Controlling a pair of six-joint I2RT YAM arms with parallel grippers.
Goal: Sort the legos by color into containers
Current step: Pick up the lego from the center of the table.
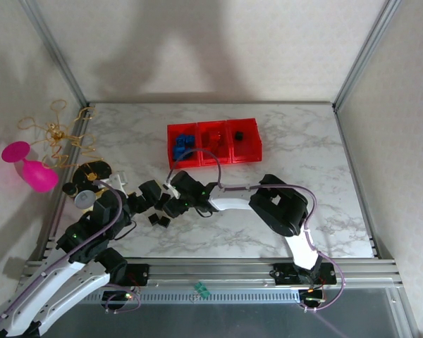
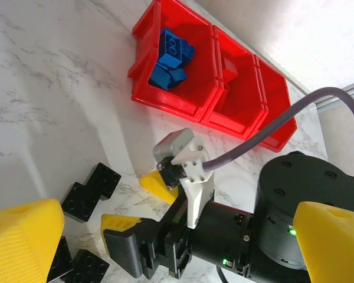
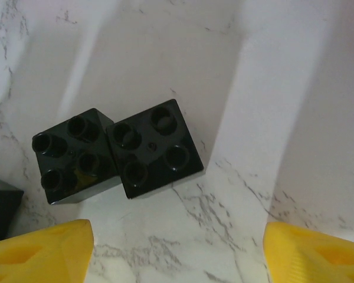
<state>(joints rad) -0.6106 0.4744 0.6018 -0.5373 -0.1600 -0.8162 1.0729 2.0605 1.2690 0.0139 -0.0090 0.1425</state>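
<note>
The three joined red containers (image 1: 211, 142) stand at the back middle of the table. Blue legos (image 2: 171, 59) lie in the left bin, red legos (image 1: 213, 135) in the middle one and a black lego (image 1: 237, 134) in the right one. Two black legos (image 3: 153, 147) lie side by side on the marble, studs up, just ahead of my right gripper (image 3: 177, 253). Its yellow fingers (image 3: 41, 250) stand wide open with nothing between them. My left gripper (image 1: 137, 199) is open beside the right one, its yellow fingers (image 2: 23, 236) far apart. More black legos (image 2: 91, 188) lie near it.
A pink goblet (image 1: 28, 165) and a tangle of yellow bands (image 1: 60, 134) sit at the far left edge. Small dark round objects (image 1: 92, 171) lie by the left arm. A small green piece (image 1: 201, 289) rests on the front rail. The two arms are close together.
</note>
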